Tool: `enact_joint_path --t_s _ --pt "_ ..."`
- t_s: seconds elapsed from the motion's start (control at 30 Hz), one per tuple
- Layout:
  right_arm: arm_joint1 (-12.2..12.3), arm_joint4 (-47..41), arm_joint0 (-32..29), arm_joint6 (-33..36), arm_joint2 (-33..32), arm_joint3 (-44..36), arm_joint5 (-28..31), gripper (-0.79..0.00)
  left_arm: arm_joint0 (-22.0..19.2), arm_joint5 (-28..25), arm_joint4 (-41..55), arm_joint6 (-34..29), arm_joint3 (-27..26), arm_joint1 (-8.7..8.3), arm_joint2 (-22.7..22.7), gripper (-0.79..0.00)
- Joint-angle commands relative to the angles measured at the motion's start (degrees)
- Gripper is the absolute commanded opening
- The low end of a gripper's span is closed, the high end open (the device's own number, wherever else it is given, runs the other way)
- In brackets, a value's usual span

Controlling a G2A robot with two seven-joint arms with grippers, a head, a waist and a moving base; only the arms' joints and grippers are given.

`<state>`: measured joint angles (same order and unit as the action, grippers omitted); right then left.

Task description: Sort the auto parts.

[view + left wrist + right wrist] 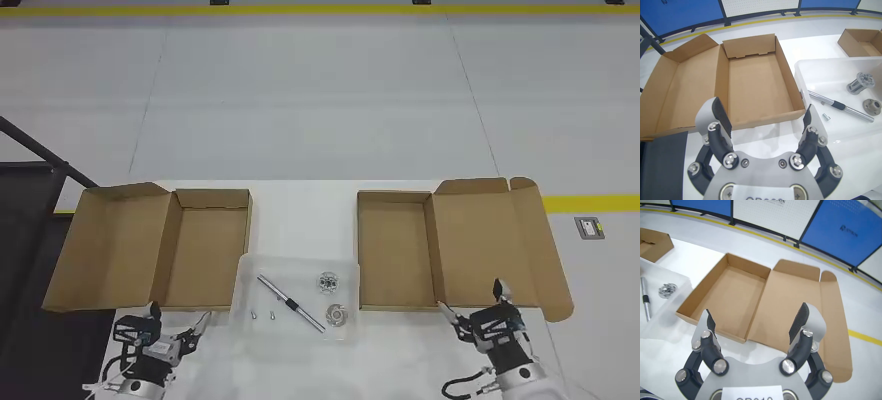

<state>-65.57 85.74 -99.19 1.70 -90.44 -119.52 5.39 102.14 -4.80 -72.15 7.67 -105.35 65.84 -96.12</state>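
Nearest of all: left pincer point(762, 113), jaws spread wide, gripping nothing. Hangs above the white tabletop point(300, 215) just off the near left corner of the clear plastic tray point(243, 285).

Right pincer point(755, 311) likewise spread wide, nothing between the jaws. Sits well to the right of the tray on its near side, above the near edge of a flat-lying cardboard lid.

Inside the tray, all the parts:
- Metal rod point(290, 303), bright with a dark band near its middle, lying slantwise from the tray's far left toward its near right.
- Spool-shaped hub point(861, 83), grey metal, standing on its end in the tray's far right part, apart from the rod.
- Flanged hub point(872, 106), round with a centre hole, in the tray's near right part, close beside the rod's near end.
- Two small screws point(261, 316), side by side in the tray's near left part, near the rod but not touching it.

Left cardboard box point(757, 83) open, hard against the tray's left side toward the far corner, lid folded flat outward, away from the tray. Cannot tell whether wall and tray touch.

Right cardboard box point(728, 298) open too, set close along the tray's right side, lid folded flat away from the tray.
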Motion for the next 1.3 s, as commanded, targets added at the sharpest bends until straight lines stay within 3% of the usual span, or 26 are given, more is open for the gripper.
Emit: enact_joint_path --t_s 0.0,0.23,0.6,0.73,0.8,1.0,1.13,1.27 --pt "0.05 2.11 -0.04 1.63 0.78 -4.64 1.37 0.000 0.61 0.02 1.22 0.60 -0.49 0.08 -0.72 0.000" --pt "0.05 6.82 2.58 11.50 7.06 -13.46 7.12 0.000 2.23 -1.27 3.20 2.26 -1.41 0.22 -1.89 0.000" --pt "0.05 6.82 2.58 11.50 7.06 -13.46 7.12 0.000 2.23 -1.27 3.20 2.26 -1.41 0.22 -1.89 0.000" --pt "0.26 9.87 3.11 10.53 10.66 -14.93 13.09 0.000 1.60 -1.47 4.30 1.39 -0.80 0.28 -2.23 0.000" --pt "0.11 11.05 6.86 13.67 15.76 -13.79 17.61 0.000 1.17 -1.64 5.68 0.65 -0.63 0.36 -2.47 0.000" --pt "-2.44 9.03 22.77 28.27 32.08 -5.08 19.58 0.000 1.48 -2.73 6.23 0.23 -0.78 0.42 -3.31 0.000" --pt "-5.82 2.61 34.80 39.85 41.07 4.59 12.90 0.000 2.63 -2.87 6.27 0.92 -1.20 0.55 -3.81 0.000" --pt "-8.57 -3.92 41.99 44.86 45.75 11.88 7.20 0.000 3.26 -3.08 6.34 1.21 -1.48 0.62 -4.04 0.000"
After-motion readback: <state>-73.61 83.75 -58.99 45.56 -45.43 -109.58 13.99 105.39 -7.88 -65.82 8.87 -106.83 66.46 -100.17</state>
